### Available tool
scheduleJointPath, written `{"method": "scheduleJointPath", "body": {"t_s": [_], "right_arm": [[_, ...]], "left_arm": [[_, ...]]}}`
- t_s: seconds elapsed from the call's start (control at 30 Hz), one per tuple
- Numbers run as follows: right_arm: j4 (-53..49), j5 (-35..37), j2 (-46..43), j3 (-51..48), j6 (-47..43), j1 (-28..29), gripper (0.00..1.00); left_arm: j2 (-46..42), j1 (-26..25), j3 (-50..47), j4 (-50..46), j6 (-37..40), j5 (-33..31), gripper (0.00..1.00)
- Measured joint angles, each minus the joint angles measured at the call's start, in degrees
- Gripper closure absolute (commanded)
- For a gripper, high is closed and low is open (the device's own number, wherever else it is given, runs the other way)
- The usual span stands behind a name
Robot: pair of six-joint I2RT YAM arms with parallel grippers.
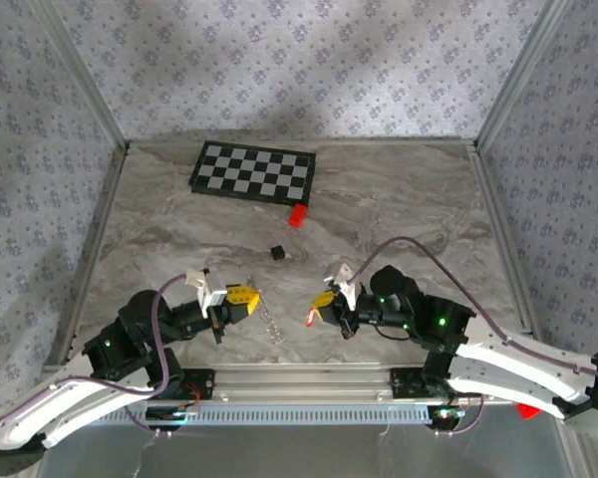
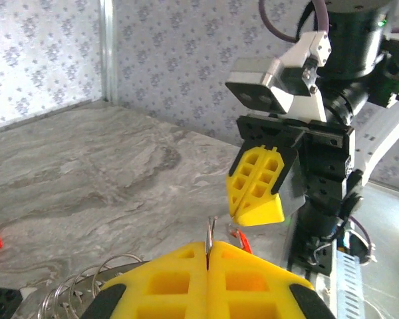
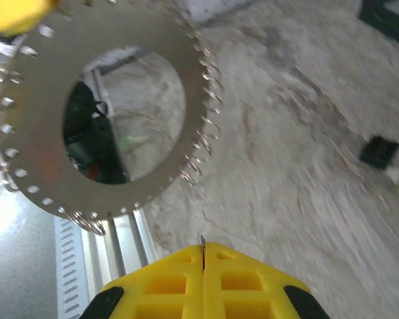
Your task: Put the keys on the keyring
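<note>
Grey-veined marble-look table (image 1: 399, 199) carries a black-and-white checkerboard mat (image 1: 254, 171) at its far side. Both arms reach toward each other over the near edge. The left gripper (image 1: 247, 296) has its yellow pads pressed together. In the left wrist view (image 2: 207, 256) a thin metal edge stands out of the seam between them, with wire loops of the keyring (image 2: 73, 292) bunched just beside the lower-left pad. From above, the keyring (image 1: 272, 322) hangs as a short silvery chain from that gripper's tip, down toward the table. The right wrist view shows it close up (image 3: 186, 60) as a flat grey disc with a hollow centre and small wire loops along its rim. The right gripper (image 1: 322, 300) is also closed – no gap is visible between its pads (image 3: 203, 256). The key (image 1: 310, 317), a small red piece, sits at its tip, facing the keyring but apart from it. A red block (image 1: 298, 214) lies just in front of the mat, and a black cube (image 1: 276, 253) lies nearer the arms.
</note>
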Motion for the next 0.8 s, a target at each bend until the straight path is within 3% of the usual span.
{"method": "scheduleJointPath", "body": {"t_s": [0.37,0.8], "right_arm": [[6.75,-10.91,0.74,7.21,-3.78,1.95,1.0],[9.53,-15.78,1.4,8.33,-3.45,2.75,1.0]], "left_arm": [[4.61,-2.47,6.75,-0.39,3.76,13.22,1.0],[7.72,-4.28,10.43,-2.27,8.2,14.8,1.0]]}}
